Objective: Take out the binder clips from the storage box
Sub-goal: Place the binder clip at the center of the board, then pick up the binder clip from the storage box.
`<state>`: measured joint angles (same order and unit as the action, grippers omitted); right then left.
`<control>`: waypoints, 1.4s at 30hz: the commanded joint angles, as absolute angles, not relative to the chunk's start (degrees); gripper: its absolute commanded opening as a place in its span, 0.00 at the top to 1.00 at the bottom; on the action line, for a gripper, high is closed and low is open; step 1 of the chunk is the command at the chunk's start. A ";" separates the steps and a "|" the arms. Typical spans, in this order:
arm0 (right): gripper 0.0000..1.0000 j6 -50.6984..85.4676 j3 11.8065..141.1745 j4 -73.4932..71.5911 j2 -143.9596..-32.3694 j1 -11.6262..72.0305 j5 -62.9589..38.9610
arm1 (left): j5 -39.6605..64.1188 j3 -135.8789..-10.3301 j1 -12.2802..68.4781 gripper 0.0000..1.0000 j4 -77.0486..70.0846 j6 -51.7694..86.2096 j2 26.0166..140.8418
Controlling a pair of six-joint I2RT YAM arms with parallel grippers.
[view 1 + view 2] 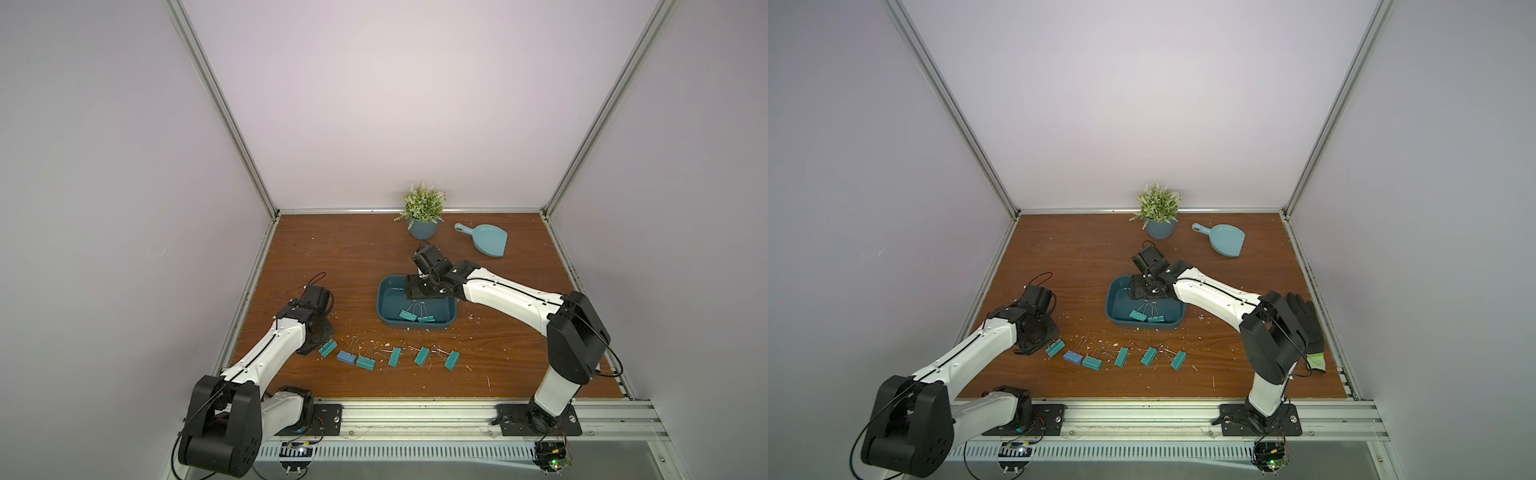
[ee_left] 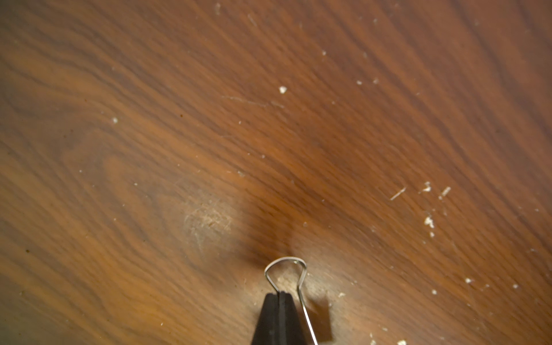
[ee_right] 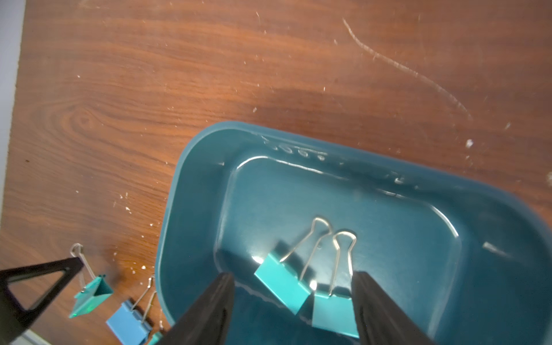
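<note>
Only the wrist views tell: left gripper (image 2: 279,295) clamped on a clip handle (image 2: 285,264); right gripper (image 3: 292,274) apart, straddling two clips (image 3: 282,283) in the box (image 3: 179,191).

Soft, even light comes down from above, so both top views look bright and clear. The pale walls (image 1: 395,104) glow a little, and the straight metal posts (image 1: 222,108) lean outward, like the picture is stretched at its edges. My arms make only faint shadows on the brown tabletop (image 1: 332,257). In my left wrist view the wood looks warm and a bit fuzzy, with a dark shadow patch just past my left fingers (image 2: 270,322). The wire loop of the binder clip (image 2: 286,258) there shines. In my right wrist view my right fingers (image 3: 209,313) are big and blurry, and small white shine marks sit on the storage box (image 3: 191,209).
</note>
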<state>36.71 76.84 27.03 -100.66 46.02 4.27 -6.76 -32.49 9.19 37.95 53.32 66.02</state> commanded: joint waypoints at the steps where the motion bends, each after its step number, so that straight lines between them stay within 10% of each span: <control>1: 0.48 37.48 78.49 28.45 -102.09 46.32 3.51 | -6.89 -30.15 8.61 0.96 39.90 57.44 64.76; 9: 0.60 36.04 80.60 31.98 -106.77 45.89 5.37 | -7.50 -31.12 8.61 0.83 39.81 56.58 66.95; 16: 0.75 31.27 83.30 35.28 -110.43 43.57 2.79 | -8.79 -37.40 8.61 0.34 39.73 52.35 65.38; 30: 0.77 29.53 84.64 35.95 -115.46 43.60 0.36 | -9.67 -45.33 8.61 0.27 39.81 48.26 66.18; 42: 1.00 28.88 90.60 37.36 -119.58 42.94 3.83 | -9.49 -45.44 8.61 0.27 39.81 48.24 66.21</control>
<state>29.54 88.09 35.07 -118.74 43.33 1.78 -8.45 -44.31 9.15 38.52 49.17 66.22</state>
